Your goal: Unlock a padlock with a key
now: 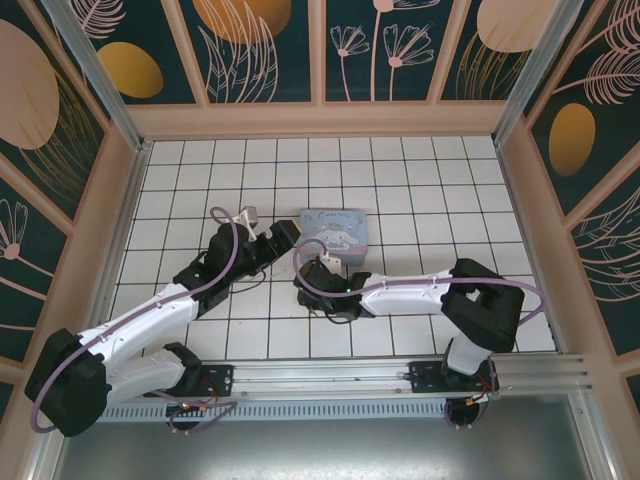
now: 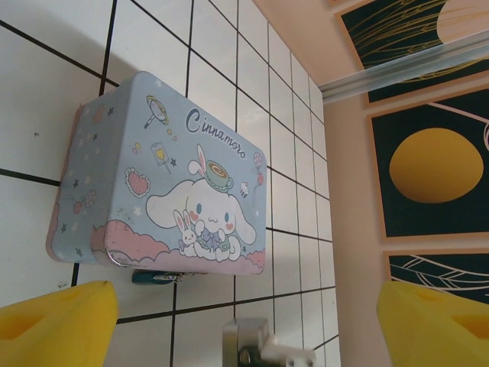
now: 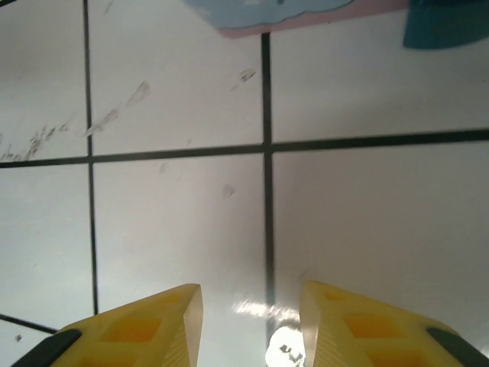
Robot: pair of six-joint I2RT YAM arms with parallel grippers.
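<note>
The padlock point(image 2: 157, 277), small and dark blue, lies on the tile against the near edge of the pale blue cartoon tin point(image 2: 168, 176); it also shows as a teal corner point(image 3: 447, 23) in the right wrist view. My left gripper point(image 2: 246, 290) hangs wide open just left of the tin, holding nothing. My right gripper point(image 3: 250, 294) is low over the white tile just in front of the tin point(image 1: 308, 272), open, with bare floor between its yellow fingers point(image 3: 153, 325). A bright glint with dark specks point(image 3: 284, 353) lies between those fingers; I cannot tell whether it is the key.
The tin point(image 1: 337, 232) sits mid-floor on white tiles with dark grout. Peach walls point(image 1: 320, 118) with patterned panels enclose the floor on three sides. A grey and white part of the right arm point(image 2: 256, 345) pokes into the left wrist view below the tin.
</note>
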